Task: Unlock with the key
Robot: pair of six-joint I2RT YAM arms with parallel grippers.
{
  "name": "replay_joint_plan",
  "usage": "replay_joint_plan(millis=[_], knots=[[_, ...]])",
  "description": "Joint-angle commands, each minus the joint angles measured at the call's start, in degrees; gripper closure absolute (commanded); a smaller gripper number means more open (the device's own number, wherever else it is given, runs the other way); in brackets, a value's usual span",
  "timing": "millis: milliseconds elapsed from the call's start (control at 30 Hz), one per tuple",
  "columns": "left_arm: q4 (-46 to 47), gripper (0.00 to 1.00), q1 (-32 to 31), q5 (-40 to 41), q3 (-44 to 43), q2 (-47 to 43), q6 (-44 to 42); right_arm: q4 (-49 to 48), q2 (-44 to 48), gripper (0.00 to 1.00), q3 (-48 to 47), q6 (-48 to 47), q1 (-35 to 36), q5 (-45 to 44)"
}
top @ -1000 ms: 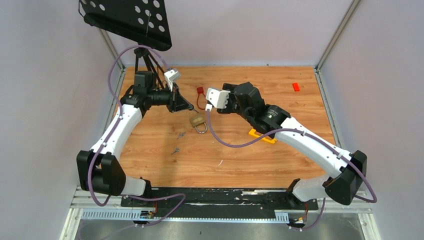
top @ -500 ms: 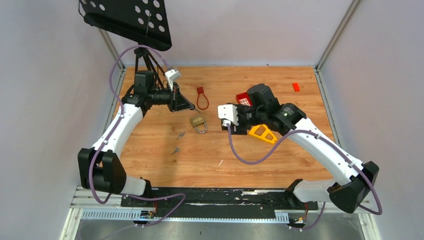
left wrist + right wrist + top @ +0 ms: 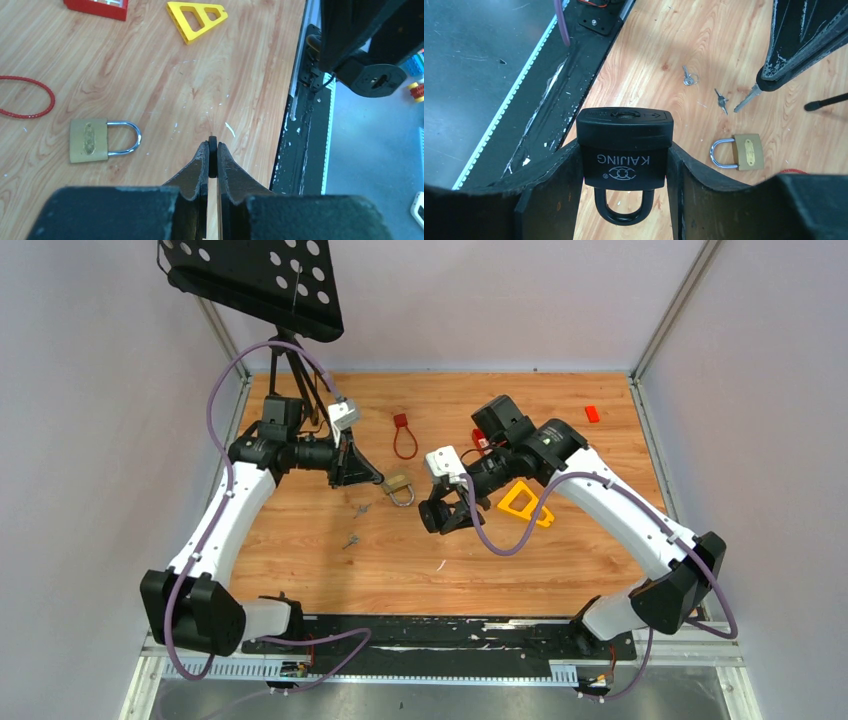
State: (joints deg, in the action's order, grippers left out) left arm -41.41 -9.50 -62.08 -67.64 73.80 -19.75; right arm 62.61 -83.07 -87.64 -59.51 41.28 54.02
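Alignment is the step in hand: right gripper (image 3: pixel 624 150), jaws roughly half open, clamps the black padlock (image 3: pixel 623 162) by its sides, keyhole (image 3: pixel 624 114) facing outward; left gripper (image 3: pixel 212 150), almost closed, pinches the key (image 3: pixel 746 99), whose blade must next meet that keyhole.

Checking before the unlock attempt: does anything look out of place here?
Nothing looks damaged or spilled. Spare keys lie loose on the table near a second, brass padlock, though the right end effector grips the black padlock.
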Motion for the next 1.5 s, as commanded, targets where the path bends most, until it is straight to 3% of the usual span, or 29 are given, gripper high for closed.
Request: replay_joint_plan(millis=[0,233,333,567,767,1000,1467], knots=[[-5.7,1.0,-0.3,-2.9,-0.4,-3.5,-5.4,2.3,-1.2,1.0,-4.5,-3.6,0.5,7.3],[-11.1,1.0,-0.3,-6.3,-2.6,-4.8,-6.9,3.1,-3.3,1.0,-6.3,-3.9,1.2,5.1],[-9.4,1.0,-0.3,-7.7,-2.8,-5.1,-2.1,0.7,-3.4,1.0,-5.7,-2.1,1.4,2.0],[3.4,1.0,-0.3,-7.9,-2.3,-5.6,19.4,-9.3,-2.4,1.0,-3.7,6.4,2.1,-10.9],[22.2,1.0,-0.3,-6.1,0.9,-5.6,44.8,-15.3,-1.5,1.0,-2.2,11.1,2.1,-20.2],[31.4,1.0,-0.3,0.1,2.1,-4.1,59.0,-19.1,-0.9,1.0,-2.1,14.9,2.1,-27.1],[35.3,1.0,-0.6,1.7,4.0,0.0,64.8,-21.3,-1.1,1.0,-3.5,18.7,2.1,-31.9]])
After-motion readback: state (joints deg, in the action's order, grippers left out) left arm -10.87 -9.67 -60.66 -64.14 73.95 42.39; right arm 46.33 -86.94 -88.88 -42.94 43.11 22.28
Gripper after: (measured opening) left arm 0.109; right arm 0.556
